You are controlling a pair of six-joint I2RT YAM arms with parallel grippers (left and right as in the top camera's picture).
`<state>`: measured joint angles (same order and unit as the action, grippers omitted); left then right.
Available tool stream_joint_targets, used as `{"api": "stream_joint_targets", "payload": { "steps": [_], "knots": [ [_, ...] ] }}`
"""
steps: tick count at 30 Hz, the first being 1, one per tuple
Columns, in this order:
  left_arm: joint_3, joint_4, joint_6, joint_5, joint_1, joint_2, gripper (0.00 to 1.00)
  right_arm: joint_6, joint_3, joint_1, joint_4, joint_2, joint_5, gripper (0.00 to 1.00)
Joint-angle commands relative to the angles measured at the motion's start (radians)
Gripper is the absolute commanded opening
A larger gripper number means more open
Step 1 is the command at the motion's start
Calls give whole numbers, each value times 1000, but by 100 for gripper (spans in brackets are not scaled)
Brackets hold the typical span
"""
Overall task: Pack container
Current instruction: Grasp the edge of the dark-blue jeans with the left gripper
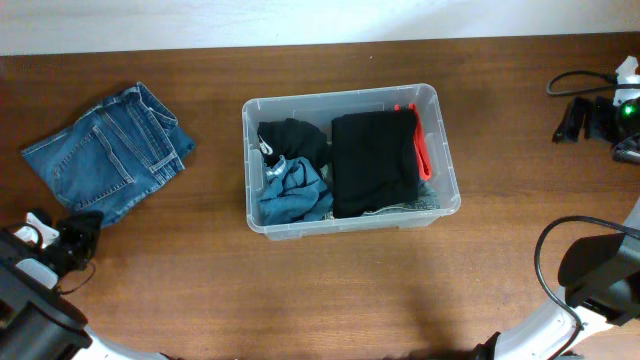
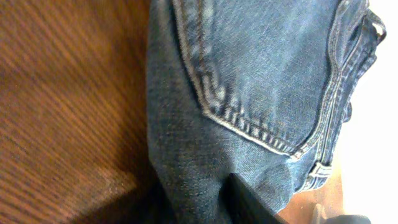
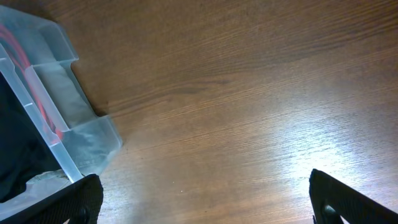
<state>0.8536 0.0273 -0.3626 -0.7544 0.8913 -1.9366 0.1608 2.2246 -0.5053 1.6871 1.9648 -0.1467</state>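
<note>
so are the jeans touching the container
Apart. The overhead view shows the folded jeans lying left of the container, with a plain strip of bare table between them.

**Denim and Other Clothing on a Wooden Tabletop**

Folded blue jeans [image 1: 105, 150] lie flat on the brown wooden tabletop [image 1: 330, 290] at its left side, a stitched back pocket facing up. Mid-table, a folded black garment [image 1: 372, 160] with a red edge [image 1: 421, 140] sits just right of a crumpled blue cloth [image 1: 290, 190]. A black cable [image 1: 575, 72] loops at the far right corner.
</note>
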Motion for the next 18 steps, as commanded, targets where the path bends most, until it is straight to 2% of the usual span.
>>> {"api": "stream_joint_targets", "payload": {
  "steps": [1,3,6,14,18],
  "knots": [
    [-66,-24,-17,32,-23,-90,15,0,2,1,0,-8,5,98],
    [-34,14,-109,-173,-23,-75,5,0,2,1,0,-8,5,98],
    [-23,-29,-150,-170,-23,-14,2,0,2,1,0,-8,5,98],
    [-23,-364,-107,213,-25,365,1,0,2,1,0,-8,5,98],
    [-23,-446,-107,334,-49,543,1,0,2,1,0,-8,5,98]
  ]
}}
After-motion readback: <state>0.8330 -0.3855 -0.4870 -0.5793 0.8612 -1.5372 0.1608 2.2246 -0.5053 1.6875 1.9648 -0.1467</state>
